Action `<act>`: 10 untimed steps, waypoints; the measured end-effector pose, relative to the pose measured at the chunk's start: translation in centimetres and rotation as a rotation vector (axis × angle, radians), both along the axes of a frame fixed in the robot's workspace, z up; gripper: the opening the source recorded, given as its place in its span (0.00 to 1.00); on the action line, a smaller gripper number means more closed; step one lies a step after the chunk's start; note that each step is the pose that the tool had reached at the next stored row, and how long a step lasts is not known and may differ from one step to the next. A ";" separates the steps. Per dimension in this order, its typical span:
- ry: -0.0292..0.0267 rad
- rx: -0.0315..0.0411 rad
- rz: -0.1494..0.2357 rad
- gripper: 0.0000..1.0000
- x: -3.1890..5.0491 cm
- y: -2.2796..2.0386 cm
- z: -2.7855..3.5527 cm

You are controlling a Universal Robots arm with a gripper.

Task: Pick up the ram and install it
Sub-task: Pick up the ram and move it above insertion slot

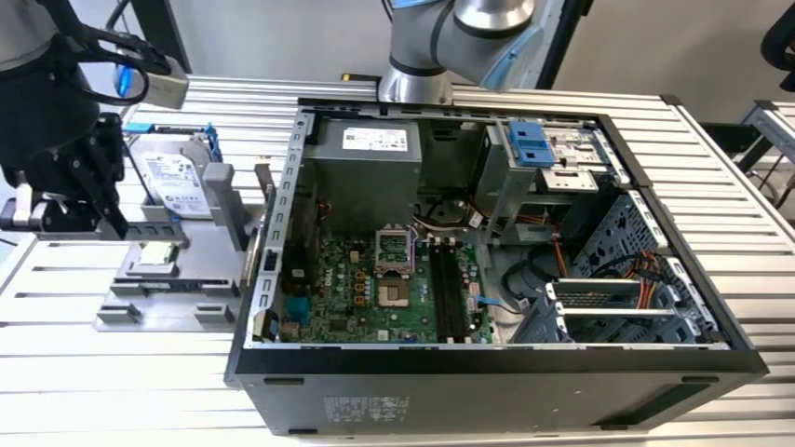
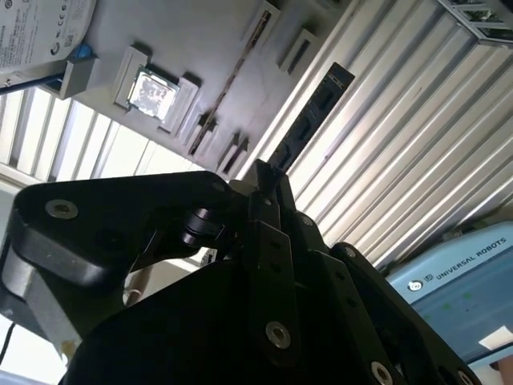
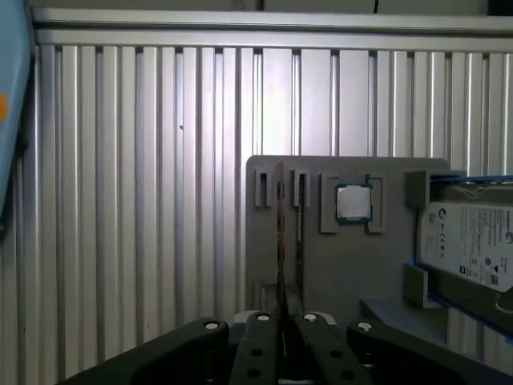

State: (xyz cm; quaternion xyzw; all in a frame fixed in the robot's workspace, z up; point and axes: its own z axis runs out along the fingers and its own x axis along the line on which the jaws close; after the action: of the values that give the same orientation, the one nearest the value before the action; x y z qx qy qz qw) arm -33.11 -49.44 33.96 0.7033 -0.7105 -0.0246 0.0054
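Black claw (image 2: 271,178) clamped narrowly on the ram (image 2: 311,116), a dark strip held near the grey holder (image 3: 337,273) on the ribbed bench (image 3: 120,200).

You're looking at a table (image 3: 120,200) of ribbed bare metal with a soft brushed sheen. The holder (image 3: 353,265) is matt grey plastic, and the square chip (image 3: 353,202) on it gleams like polished metal. The gripper (image 2: 268,176) is matt black with bright screw heads (image 2: 62,209); the ram (image 2: 313,112) looks dark and dull. The hard drive (image 1: 168,168) shows smooth silvery metal under a white paper label (image 3: 469,241).
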 end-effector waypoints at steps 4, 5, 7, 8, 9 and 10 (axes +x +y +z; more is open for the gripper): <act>0.0000 0.0000 0.000 0.00 0.00 0.06 1.18; 0.0000 0.0000 0.000 0.00 0.00 0.07 1.47; -0.0001 0.0001 0.000 0.00 0.00 0.10 1.99; -0.0001 0.0001 0.000 0.00 0.00 0.13 2.22; 0.0000 0.0000 0.000 0.00 -0.01 0.16 2.45; 0.0000 0.0000 0.000 0.00 0.00 0.19 2.64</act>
State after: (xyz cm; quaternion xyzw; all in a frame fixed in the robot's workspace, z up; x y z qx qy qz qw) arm -33.11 -49.25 36.60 0.7033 -0.7105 -0.0246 0.0054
